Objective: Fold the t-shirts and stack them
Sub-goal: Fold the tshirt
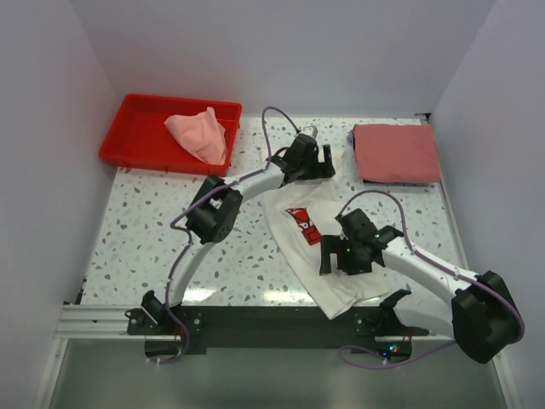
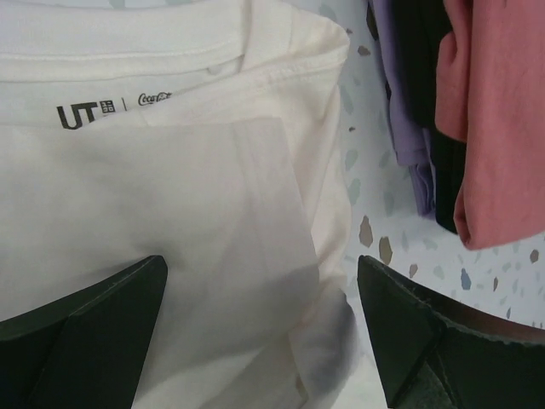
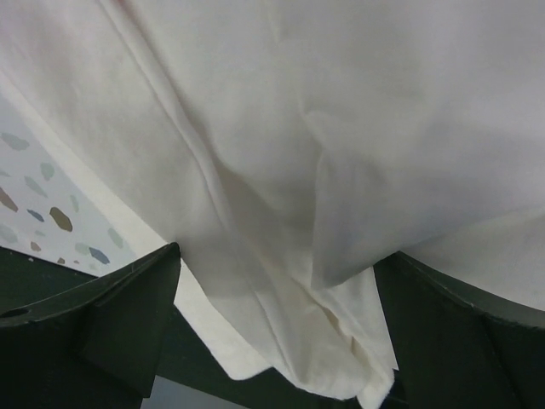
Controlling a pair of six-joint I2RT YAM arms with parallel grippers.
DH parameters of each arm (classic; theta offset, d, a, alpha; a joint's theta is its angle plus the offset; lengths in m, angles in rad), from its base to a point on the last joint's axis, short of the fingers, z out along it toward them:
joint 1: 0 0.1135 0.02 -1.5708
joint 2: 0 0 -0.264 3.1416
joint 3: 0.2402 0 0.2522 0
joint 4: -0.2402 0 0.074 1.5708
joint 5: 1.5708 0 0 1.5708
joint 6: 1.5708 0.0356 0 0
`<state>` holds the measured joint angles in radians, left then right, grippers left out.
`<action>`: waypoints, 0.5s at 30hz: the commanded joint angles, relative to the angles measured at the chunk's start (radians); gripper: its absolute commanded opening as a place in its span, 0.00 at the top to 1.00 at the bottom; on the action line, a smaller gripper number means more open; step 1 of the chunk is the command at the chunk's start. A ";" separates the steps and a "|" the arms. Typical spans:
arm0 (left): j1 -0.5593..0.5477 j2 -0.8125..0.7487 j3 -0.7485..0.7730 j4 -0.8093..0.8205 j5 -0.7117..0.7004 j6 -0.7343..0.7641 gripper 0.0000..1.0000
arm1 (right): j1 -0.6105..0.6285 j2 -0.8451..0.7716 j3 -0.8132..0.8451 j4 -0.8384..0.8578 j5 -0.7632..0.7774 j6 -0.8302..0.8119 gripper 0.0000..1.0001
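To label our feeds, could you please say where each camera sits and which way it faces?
Top external: above and behind the left arm and right arm, looking down on the table; left end effector and right end effector show over the white t-shirt.
Left wrist: on the left arm, facing down at its collar label; its fingers below.
Right wrist: on the right arm, facing down at its creased edge; its fingers below.
Shared: all see the white t-shirt; top and left wrist, the dusty-red t-shirt.
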<state>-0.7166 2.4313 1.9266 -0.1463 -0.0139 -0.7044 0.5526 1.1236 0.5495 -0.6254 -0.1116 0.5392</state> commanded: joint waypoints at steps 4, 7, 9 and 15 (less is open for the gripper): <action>0.124 0.208 0.166 -0.157 0.092 -0.128 0.00 | 0.082 0.025 -0.005 0.070 -0.127 0.025 0.01; 0.147 0.215 0.166 -0.108 0.118 -0.162 0.00 | 0.148 0.042 -0.006 0.090 -0.145 0.039 0.01; 0.151 0.216 0.169 -0.102 0.103 -0.172 0.00 | 0.197 0.044 -0.011 0.110 -0.164 0.051 0.01; 0.170 0.224 0.195 -0.084 0.101 -0.198 0.00 | 0.366 0.108 0.010 0.243 -0.229 0.119 0.01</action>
<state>-0.5610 2.5736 2.1281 -0.1104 0.1081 -0.8810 0.8627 1.1870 0.5495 -0.4767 -0.2657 0.6060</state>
